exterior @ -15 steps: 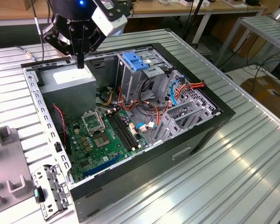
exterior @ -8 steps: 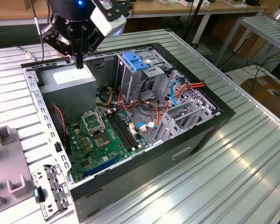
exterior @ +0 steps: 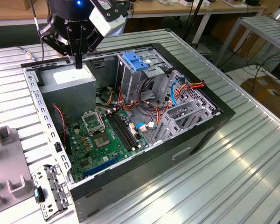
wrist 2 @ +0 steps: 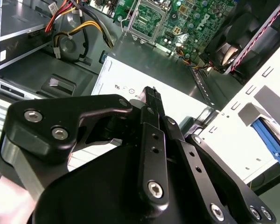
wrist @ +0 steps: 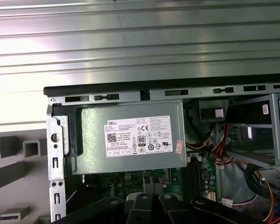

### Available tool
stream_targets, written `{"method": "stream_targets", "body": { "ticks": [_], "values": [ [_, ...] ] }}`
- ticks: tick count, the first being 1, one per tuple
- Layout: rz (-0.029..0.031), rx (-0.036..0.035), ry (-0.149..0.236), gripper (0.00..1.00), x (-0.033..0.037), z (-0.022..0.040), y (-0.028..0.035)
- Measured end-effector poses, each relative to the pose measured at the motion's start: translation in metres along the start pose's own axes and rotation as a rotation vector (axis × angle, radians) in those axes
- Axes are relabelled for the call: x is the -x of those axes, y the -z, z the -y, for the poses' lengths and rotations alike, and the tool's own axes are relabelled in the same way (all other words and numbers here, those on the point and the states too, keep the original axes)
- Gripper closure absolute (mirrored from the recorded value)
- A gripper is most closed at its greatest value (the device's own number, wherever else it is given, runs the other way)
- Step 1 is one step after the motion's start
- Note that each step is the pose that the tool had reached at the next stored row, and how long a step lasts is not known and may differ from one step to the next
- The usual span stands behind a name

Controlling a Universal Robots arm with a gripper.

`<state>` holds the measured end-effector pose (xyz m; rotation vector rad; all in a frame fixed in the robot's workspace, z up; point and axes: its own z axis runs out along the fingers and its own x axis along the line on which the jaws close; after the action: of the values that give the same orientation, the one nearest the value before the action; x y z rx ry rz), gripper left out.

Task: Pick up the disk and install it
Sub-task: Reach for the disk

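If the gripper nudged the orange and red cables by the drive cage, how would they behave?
Probably floppy: the cables bend in loose curves. Likely light, being thin strands. They may snag rather than slide free, as they thread between metal parts.

The gripper is matte black all over, built of flat, angular links that run from a broad body to two slim fingers. Bright steel screws sit at the link pivots (socket heads, some sunk in round recesses), and small plain holes dot the fingers. A band of bare grey metal lies behind the black body. In the exterior view a blue light glows above the gripper, and a white box with rounded corners is fixed beside it.
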<state>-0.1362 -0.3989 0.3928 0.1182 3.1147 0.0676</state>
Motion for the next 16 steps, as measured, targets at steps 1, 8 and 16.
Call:
{"method": "stream_targets", "body": {
  "ticks": [1, 8, 16],
  "values": [
    [0.0, 0.0, 0.0, 0.89, -0.0003, 0.0, 0.0],
    [-0.0004, 0.0, 0.0, 0.89, -0.003, 0.0002, -0.0001],
    [-0.0007, -0.0001, 0.0, 0.89, -0.0054, 0.0004, -0.0001]
  ]
}}
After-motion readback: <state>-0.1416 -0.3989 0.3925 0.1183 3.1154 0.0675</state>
